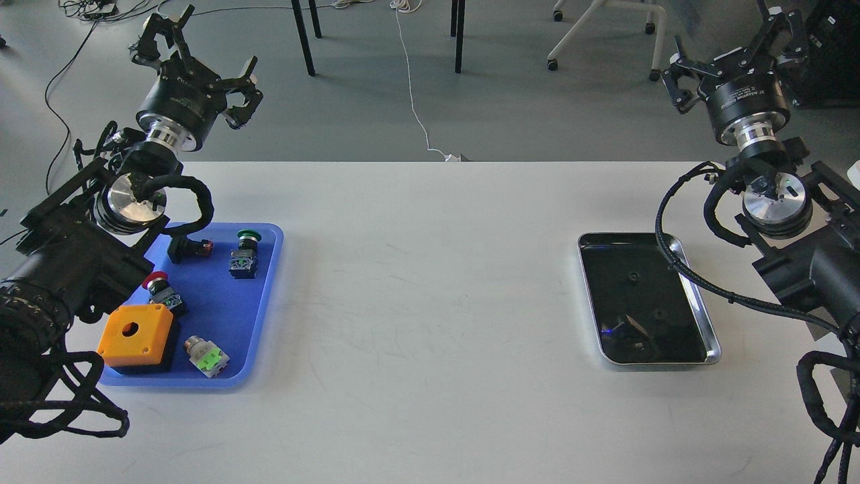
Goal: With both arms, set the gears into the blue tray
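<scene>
**Nothing left to move: the gears lie in the blue tray**

You have nothing lying in the steel tray [699,306] on your right, all the gears in the blue tray [265,296] on your left: push buttons [243,254] and an orange box [136,331]. Your left gripper [191,57] and right gripper [736,57] hang raised, fingers spread, holding nothing. None of the picking and placing remains.
</scene>
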